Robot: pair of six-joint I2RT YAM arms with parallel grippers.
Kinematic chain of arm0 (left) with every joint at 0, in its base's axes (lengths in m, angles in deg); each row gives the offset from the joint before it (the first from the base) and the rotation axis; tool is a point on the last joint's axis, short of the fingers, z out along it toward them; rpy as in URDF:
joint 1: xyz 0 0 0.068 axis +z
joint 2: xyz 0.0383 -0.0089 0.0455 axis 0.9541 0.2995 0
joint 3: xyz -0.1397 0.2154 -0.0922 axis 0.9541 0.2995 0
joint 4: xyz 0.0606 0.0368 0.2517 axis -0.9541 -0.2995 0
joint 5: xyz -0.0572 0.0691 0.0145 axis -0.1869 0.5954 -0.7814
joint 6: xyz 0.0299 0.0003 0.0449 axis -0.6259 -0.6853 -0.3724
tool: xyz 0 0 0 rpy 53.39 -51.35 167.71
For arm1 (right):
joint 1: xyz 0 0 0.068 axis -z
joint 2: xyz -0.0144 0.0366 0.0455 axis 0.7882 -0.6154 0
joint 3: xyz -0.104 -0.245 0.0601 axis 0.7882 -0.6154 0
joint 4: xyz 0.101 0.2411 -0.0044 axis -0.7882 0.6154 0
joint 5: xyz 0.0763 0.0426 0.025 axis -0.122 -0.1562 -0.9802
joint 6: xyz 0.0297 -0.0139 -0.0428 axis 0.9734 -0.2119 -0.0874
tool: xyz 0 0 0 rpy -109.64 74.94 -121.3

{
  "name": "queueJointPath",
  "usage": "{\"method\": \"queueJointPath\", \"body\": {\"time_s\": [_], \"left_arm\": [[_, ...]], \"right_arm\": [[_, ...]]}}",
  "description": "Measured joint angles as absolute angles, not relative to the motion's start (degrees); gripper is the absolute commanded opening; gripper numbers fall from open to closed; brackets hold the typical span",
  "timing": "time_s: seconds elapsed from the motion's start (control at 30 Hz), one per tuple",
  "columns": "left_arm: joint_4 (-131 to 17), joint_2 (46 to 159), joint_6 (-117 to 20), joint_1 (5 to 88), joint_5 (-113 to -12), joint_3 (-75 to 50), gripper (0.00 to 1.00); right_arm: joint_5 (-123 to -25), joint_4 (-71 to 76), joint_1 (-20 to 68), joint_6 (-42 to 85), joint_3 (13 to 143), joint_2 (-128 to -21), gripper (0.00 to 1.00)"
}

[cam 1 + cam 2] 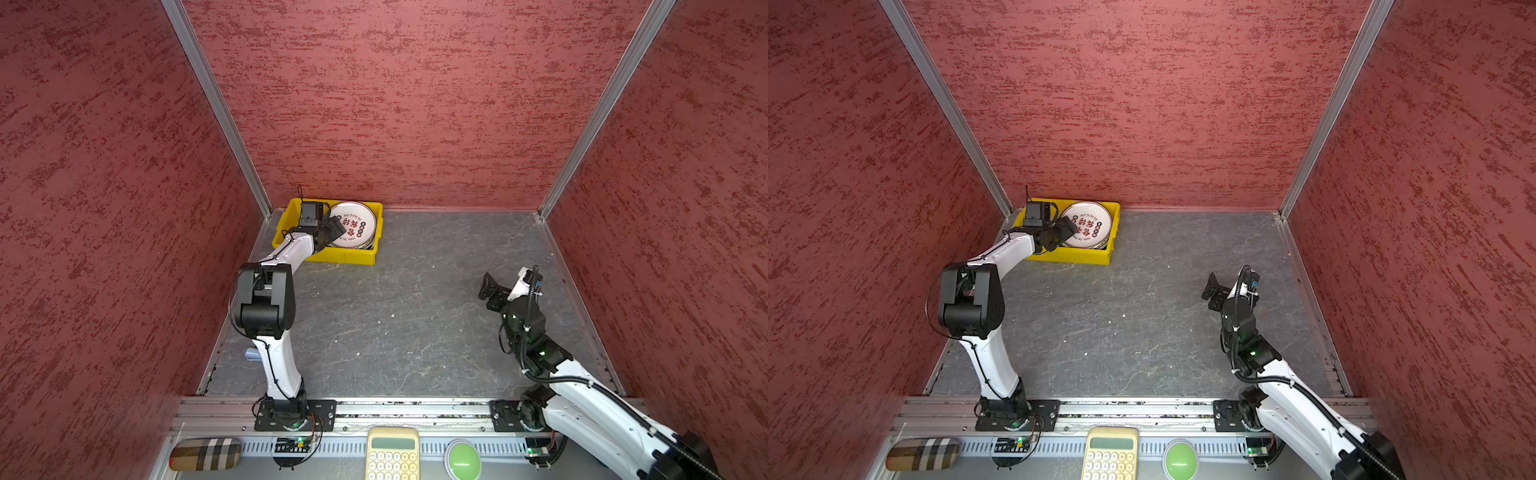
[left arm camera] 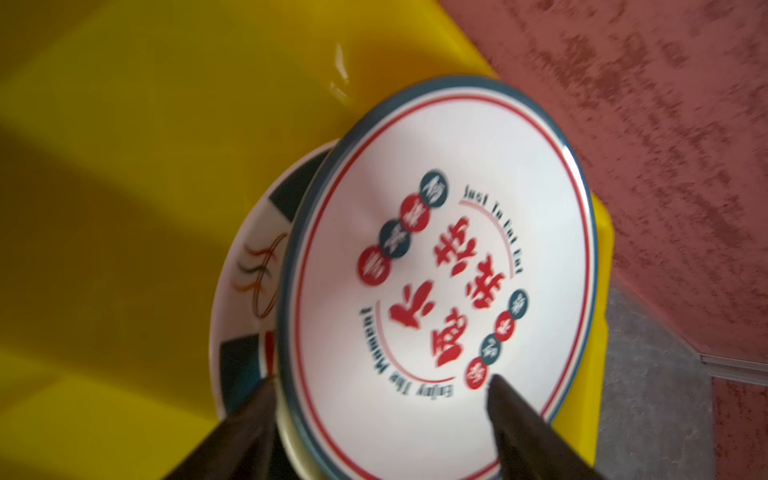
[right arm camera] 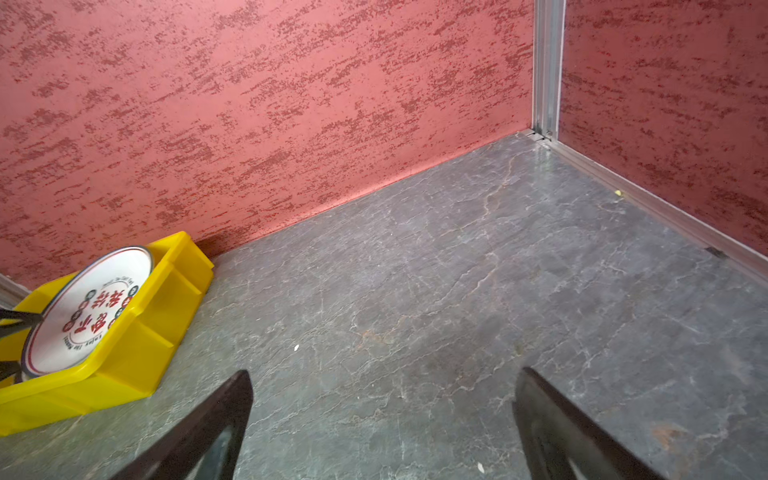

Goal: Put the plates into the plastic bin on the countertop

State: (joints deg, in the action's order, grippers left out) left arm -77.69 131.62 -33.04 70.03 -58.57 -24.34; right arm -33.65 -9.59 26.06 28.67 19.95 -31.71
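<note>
The plastic bin (image 1: 345, 257) (image 1: 1075, 257) is seen left of centre in both top views, set on the countertop (image 1: 415, 311) in the far left corner against the red walls (image 1: 415, 104). A white plate (image 1: 355, 224) (image 1: 1090, 224) with a dark rim, a red ring and red lettering is lodged in the right part of the bin, tilted, upon other plates whose rims are glimpsed beneath it. In the left wrist view, which is blurred, a second plate (image 2: 249, 270) with dark blocks and swirled lines is shown partly covered by the lettered plate (image 2: 436, 249).

The left gripper (image 1: 332, 232) (image 2: 382, 382) is held over the bin at the lettered plate's near edge; its jaws are spread wide, one finger on each side of the rim, and no grip is seen. The right gripper (image 1: 484, 289) (image 3: 385, 374) is poised at the right of both top views, well apart from the bin, its jaws parted wide with nothing between them above bare countertop
</note>
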Motion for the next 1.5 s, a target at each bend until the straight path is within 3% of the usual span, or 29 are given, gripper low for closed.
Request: {"method": "queueJointPath", "body": {"time_s": [0.3, 0.57, 0.83, 1.03, 1.27, 1.5], "left_arm": [[-77.2, 124.4, -36.7, 69.7, -54.4, -16.9, 0.99], [-65.7, 102.4, -43.3, 69.7, -45.7, 5.8, 0.99], [-42.3, 86.8, -52.5, 70.9, -40.0, 33.8, 0.99], [-26.1, 91.0, -59.6, 73.0, -42.8, 43.6, 0.99], [-6.7, 104.8, -62.2, 73.2, -45.8, 45.2, 0.99], [-6.9, 108.5, -63.6, 73.2, -48.2, 40.6, 0.99]], "right_arm": [[-33.2, -17.0, 31.3, 24.3, 19.9, -35.1, 0.99], [-28.6, -30.8, 37.1, 12.9, 14.4, -38.6, 0.99], [-29.3, -48.8, 44.6, 6.8, 10.0, -59.2, 0.99], [-34.2, -56.8, 47.4, 5.9, 16.0, -70.8, 0.99], [-42.5, -57.1, 51.2, 6.6, 18.2, -72.3, 0.99], [-51.4, -59.6, 52.9, 6.5, 17.9, -75.5, 0.99]]}}
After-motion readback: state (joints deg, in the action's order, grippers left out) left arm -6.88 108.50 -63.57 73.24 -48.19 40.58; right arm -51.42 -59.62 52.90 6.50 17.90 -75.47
